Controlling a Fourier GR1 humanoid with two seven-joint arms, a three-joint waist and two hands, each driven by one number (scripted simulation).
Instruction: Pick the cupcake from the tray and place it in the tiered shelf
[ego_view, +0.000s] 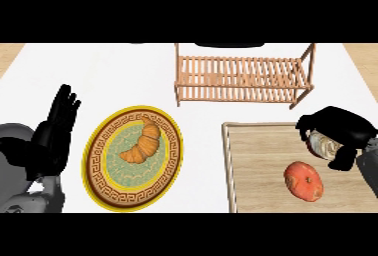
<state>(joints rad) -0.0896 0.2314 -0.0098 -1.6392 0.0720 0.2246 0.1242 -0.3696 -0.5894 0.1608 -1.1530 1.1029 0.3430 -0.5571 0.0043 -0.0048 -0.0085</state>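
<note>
The right hand has its fingers clamped on the cupcake over the tray, carrying to the far shelf remains, left hand rests open.

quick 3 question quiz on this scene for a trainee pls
1. True or false: the croissant lies on the tray.
2. Which hand is curled round the cupcake? A) left B) right
3. What else sits on the tray, nearer the robot than the cupcake?

Key:
1. False; it lies on the plate.
2. B; the right hand holds it, the left hand rests open.
3. The tomato.
</note>
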